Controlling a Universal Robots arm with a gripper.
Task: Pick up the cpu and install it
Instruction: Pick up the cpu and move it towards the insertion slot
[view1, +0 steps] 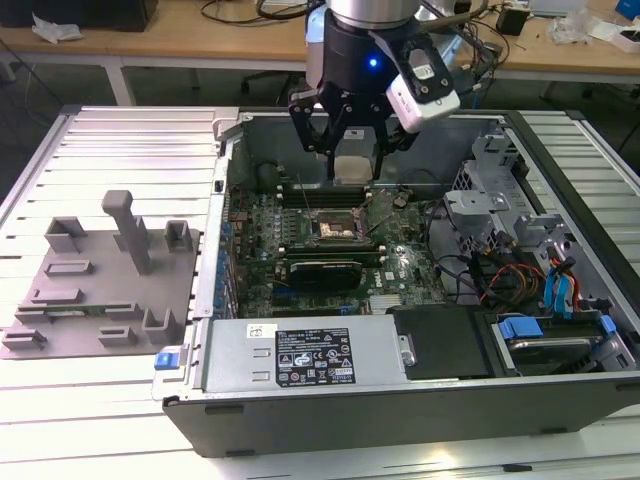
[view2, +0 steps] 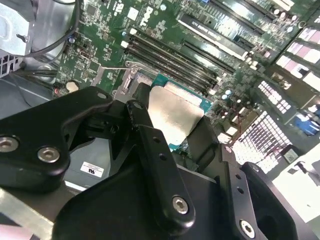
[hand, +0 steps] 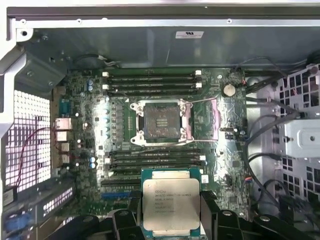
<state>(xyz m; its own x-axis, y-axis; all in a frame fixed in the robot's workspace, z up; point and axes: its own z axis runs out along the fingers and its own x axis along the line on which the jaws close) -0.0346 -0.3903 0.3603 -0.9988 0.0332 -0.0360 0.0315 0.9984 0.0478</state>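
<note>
While the tool (hand: 171, 212) is clamped on the cpu (hand: 171, 197) by two opposite edges, the chip hangs level, silver top showing, above the green motherboard (hand: 100, 130) inside the open computer case (view1: 330, 410). Farther on lies the dark socket (hand: 161, 121), apart from it. The grey tray (view1: 100, 290) rests on the worktop (view1: 100, 410), well apart.

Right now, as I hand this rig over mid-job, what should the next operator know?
Gripper: shut on the cpu, held clear above the motherboard inside the open computer case.
Socket: open and empty; the cpu is not in it.
Grey tray: on the table at the exterior view's left, outside the case.
Done: pickup. Left: seating the cpu in the socket.
</note>
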